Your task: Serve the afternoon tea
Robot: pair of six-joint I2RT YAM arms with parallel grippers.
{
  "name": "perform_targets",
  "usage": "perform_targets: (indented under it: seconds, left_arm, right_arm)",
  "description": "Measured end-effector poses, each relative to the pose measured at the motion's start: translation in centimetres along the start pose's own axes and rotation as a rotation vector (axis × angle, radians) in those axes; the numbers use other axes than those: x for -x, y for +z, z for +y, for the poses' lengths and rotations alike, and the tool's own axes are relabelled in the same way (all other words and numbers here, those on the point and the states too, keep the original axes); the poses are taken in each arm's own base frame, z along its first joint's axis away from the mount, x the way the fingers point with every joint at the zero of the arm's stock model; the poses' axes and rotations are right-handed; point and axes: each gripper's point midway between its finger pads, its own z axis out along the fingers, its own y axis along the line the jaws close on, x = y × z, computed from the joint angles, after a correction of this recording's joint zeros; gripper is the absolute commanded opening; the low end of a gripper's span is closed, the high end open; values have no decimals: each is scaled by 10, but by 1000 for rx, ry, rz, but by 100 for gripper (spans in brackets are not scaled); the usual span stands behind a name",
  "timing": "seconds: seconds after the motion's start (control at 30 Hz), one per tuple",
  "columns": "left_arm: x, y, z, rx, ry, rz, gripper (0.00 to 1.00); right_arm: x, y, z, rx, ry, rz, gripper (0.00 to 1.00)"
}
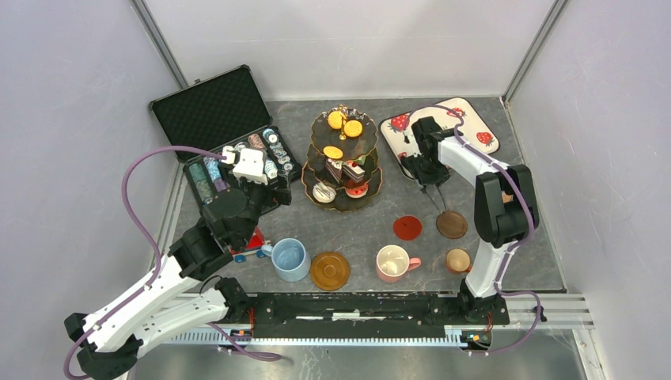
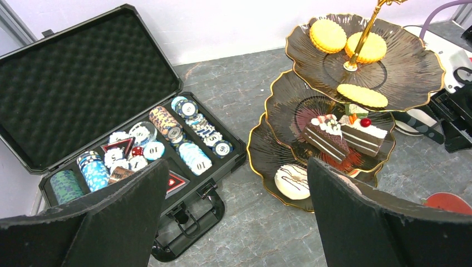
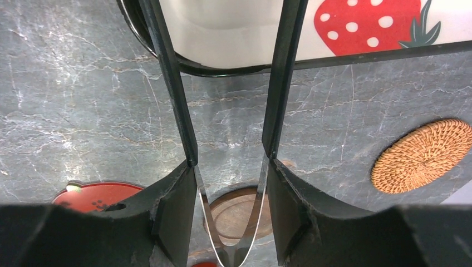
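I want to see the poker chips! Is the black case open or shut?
Open. The black case has its lid tipped back, foam lining showing, and the poker chips lie uncovered inside.

The red coaster (image 2: pixel 450 201) is cut off by the left wrist view's right edge.

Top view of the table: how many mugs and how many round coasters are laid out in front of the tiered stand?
Mugs: 3 (blue mug, pink mug, small brown mug)
Coasters: 3 (light brown coaster, red coaster, dark brown coaster)
Total: 6
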Motion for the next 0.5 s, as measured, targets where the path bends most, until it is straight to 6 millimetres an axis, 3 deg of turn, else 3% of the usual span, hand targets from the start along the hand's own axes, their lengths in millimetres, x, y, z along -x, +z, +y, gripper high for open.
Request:
perform_targets:
  seconds: [0.5]
  left_arm:
    - [0, 0, 0, 0, 0, 0, 100]
  right_arm:
    - [7, 15, -5, -4, -9, 64, 47]
